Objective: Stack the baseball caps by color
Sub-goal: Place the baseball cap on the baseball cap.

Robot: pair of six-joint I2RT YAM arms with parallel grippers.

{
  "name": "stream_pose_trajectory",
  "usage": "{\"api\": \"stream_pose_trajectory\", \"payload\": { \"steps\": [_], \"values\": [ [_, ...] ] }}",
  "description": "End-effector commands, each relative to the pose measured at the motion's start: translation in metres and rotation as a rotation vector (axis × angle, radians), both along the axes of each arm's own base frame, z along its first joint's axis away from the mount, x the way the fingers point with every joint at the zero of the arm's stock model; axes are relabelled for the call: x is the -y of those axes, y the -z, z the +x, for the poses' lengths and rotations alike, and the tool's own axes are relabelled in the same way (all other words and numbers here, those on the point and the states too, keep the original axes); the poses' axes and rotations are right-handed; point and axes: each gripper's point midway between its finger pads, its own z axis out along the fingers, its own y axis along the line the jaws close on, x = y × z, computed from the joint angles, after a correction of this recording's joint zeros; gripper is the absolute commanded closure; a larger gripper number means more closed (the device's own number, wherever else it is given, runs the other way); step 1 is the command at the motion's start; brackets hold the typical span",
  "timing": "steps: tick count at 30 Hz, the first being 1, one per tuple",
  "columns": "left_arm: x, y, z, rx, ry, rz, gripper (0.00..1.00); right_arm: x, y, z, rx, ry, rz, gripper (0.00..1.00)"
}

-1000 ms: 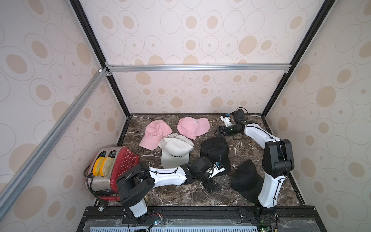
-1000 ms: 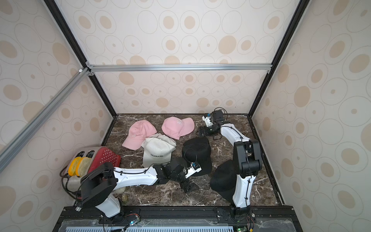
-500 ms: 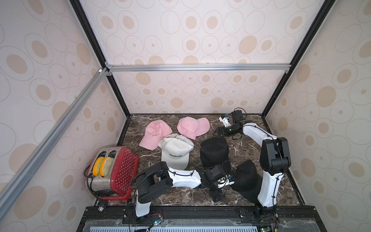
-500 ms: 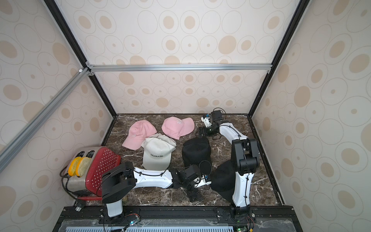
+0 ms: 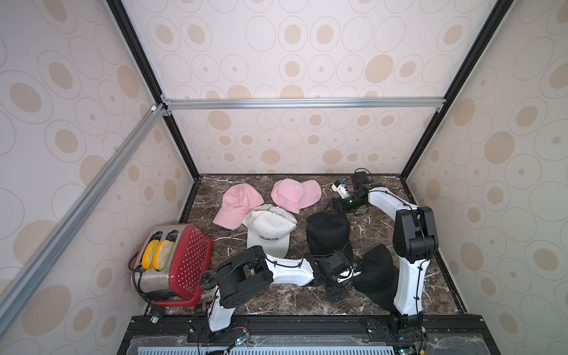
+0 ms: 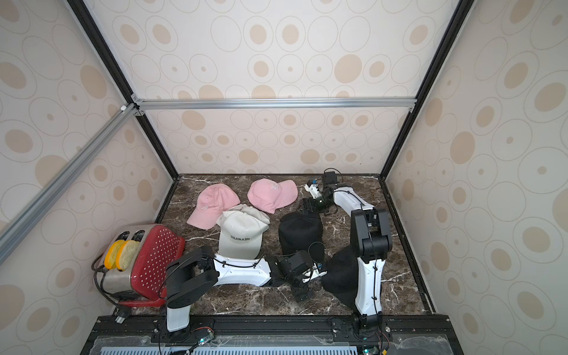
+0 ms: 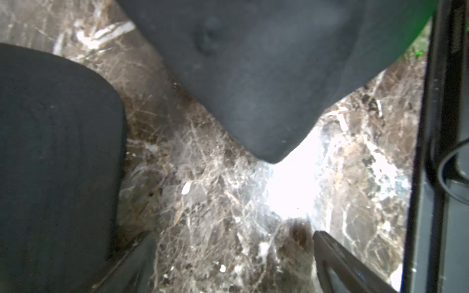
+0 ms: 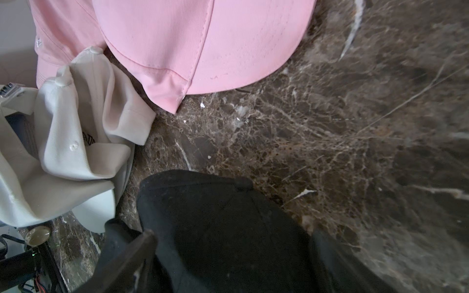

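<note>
Peering through the left wrist camera I get mostly blur. The left fingers (image 7: 134,266) show only as two dark tips cut off at the frame edge, spread wide with bare desk (image 7: 228,203) between them and nothing held. Glare whites out a patch of marble just beyond. Two dark shapes fill the rest: the near black cap (image 7: 253,76) and the middle black cap (image 7: 55,152), apart, with a strip of desk between them.

In both top views the near black cap (image 5: 373,273) (image 6: 341,276) sits at 5 o'clock on the desk, its outer side hidden behind the right arm (image 5: 408,282). The left fingers lie just beside its 9 o'clock edge, but I cannot tell whether they touch it. The middle black cap (image 5: 327,232) lies at the centre, and I cannot tell whether it is one cap or several.

The right fingers (image 8: 127,258) are spread wide at that cap's 12 o'clock end, with black cloth between them, not pinched.

The white caps (image 5: 269,233) are bunched at its 9 o'clock, with COLORADO on the top one — the count is unclear. The left pink cap (image 5: 238,204) lies at 11 o'clock, just beside the white caps. The right pink cap (image 5: 295,195) lies at 12.

A toaster (image 5: 153,273) with a red basket (image 5: 187,261) against it crowds 8 o'clock, near the left arm (image 5: 289,273). Open marble runs along the 6 o'clock edge and at 3 o'clock by the wall.
</note>
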Motion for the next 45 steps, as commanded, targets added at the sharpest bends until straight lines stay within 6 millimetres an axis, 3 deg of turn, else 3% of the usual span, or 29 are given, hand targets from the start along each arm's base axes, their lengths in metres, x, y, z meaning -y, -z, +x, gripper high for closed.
{"api": "stream_pose_trajectory", "payload": {
  "steps": [1,11,20,29,36,41,45],
  "values": [
    [-0.011,0.012,0.016,-0.001,-0.074,0.039,0.01,0.0,-0.006,-0.016,-0.028,-0.012,0.02,0.02],
    [-0.01,0.007,0.022,0.006,-0.08,0.02,0.01,-0.003,-0.007,-0.023,-0.05,-0.02,0.043,0.02],
    [-0.016,-0.024,-0.003,-0.068,-0.026,-0.072,0.01,-0.002,-0.001,-0.034,-0.072,0.004,0.027,0.02],
    [-0.028,-0.011,-0.003,-0.061,-0.033,-0.016,0.01,-0.008,-0.003,-0.041,-0.091,0.02,0.056,0.02],
    [-0.023,-0.034,-0.011,-0.084,-0.001,-0.081,0.01,0.017,-0.006,-0.015,0.013,0.158,-0.071,0.01],
    [-0.027,-0.039,-0.01,-0.072,0.0,-0.08,0.01,0.027,-0.033,0.007,0.094,0.224,-0.033,0.01],
    [-0.028,-0.047,-0.012,-0.067,0.005,-0.096,0.01,0.026,-0.053,0.012,0.135,0.227,-0.008,0.01]
  ]
}}
